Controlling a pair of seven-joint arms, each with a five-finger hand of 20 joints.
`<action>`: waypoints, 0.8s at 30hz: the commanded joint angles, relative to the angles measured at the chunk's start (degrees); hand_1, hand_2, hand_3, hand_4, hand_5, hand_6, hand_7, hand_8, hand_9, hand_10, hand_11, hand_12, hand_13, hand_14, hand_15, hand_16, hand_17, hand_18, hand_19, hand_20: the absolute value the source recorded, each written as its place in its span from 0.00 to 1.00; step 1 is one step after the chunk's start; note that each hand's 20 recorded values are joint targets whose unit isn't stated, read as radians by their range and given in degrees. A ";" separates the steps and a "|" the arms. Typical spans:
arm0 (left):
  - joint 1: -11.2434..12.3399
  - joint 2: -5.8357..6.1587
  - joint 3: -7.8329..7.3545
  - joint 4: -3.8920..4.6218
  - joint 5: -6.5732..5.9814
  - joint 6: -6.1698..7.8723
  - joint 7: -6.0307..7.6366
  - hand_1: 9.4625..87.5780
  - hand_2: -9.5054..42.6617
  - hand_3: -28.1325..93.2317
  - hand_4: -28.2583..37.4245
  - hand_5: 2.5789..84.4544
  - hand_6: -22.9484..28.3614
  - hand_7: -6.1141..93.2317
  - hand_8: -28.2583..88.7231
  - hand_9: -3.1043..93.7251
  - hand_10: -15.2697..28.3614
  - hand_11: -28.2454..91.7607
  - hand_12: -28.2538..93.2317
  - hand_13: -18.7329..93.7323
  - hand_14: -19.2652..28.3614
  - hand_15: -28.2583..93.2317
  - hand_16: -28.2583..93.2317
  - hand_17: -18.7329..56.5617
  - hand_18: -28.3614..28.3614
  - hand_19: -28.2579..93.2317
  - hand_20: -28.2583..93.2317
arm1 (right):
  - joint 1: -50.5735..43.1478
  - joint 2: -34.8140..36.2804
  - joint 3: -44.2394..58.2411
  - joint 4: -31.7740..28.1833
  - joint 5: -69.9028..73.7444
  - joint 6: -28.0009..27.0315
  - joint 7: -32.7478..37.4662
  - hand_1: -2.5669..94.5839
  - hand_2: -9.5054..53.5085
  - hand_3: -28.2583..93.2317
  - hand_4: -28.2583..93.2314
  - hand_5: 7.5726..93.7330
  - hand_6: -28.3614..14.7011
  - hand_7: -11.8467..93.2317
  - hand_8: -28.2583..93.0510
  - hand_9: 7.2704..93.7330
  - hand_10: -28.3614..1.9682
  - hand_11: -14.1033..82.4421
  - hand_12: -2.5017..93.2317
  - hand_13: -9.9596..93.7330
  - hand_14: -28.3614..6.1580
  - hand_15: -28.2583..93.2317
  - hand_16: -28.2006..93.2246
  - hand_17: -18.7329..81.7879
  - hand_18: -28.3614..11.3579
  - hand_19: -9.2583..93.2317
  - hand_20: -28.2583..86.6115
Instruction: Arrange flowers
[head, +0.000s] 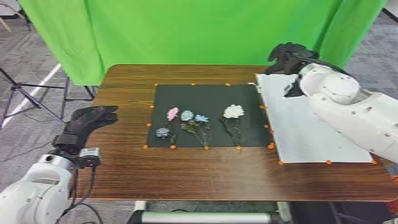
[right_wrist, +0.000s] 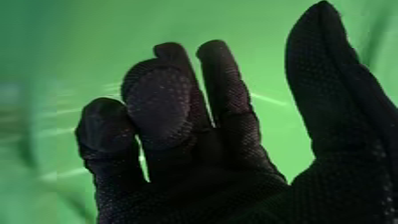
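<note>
In the head view, my left hand (head: 87, 121) is at the table's left edge, its fingers relaxed and empty. My right hand (head: 291, 54) is over the back left corner of the white sheet, holding nothing. Seen from the right wrist, the right hand (right_wrist: 200, 170) has its fingers curled inward and the thumb spread apart. On the black mat (head: 213, 95) lie a white flower (head: 234, 111), a pink flower (head: 172, 113), a light blue flower (head: 201, 118), a pale grey-blue flower (head: 187, 115) and a darker blue-grey flower (head: 163, 132). Green stems run toward the mat's front edge.
A white sheet (head: 311, 130) lies right of the mat, under the right arm. Orange markers line the edges of the mat and sheet. The brown table (head: 204, 175) extends in front of them, and a green curtain (head: 213, 30) hangs behind.
</note>
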 joint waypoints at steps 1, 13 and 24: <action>-0.18 -0.23 0.26 0.07 0.43 -1.21 -0.87 0.31 0.42 0.70 0.11 0.61 0.50 0.23 0.17 0.56 0.73 0.43 0.30 0.53 0.84 0.43 0.20 0.32 0.79 0.49 0.39 | -3.91 -1.10 1.19 5.41 -1.04 -0.07 6.41 0.40 0.00 0.76 0.10 0.52 0.66 0.24 0.17 0.55 0.48 0.23 0.24 0.81 0.61 0.78 0.48 0.60 0.17 0.94 0.76; -0.35 -0.33 0.46 0.05 0.43 -1.70 -0.83 0.31 0.42 0.70 0.11 0.61 0.50 0.22 0.17 0.57 0.73 0.43 0.31 0.53 0.84 0.44 0.20 0.31 0.80 0.49 0.39 | -4.96 -2.18 -0.84 10.10 -5.64 0.46 9.54 0.43 0.00 0.74 0.10 0.54 0.66 0.24 0.18 0.57 0.47 0.23 0.24 0.82 0.61 0.78 0.48 0.60 0.17 0.95 0.75; 0.58 -0.80 0.01 -0.29 0.29 -1.37 -0.70 0.30 0.43 0.70 0.10 0.61 0.50 0.22 0.17 0.57 0.73 0.43 0.31 0.53 0.84 0.44 0.20 0.31 0.80 0.49 0.39 | -8.70 -2.33 3.54 12.01 -5.43 -3.44 11.50 0.46 0.00 0.74 0.10 0.57 0.67 0.25 0.17 0.59 0.48 0.23 0.24 0.83 0.62 0.78 0.48 0.61 0.18 0.95 0.74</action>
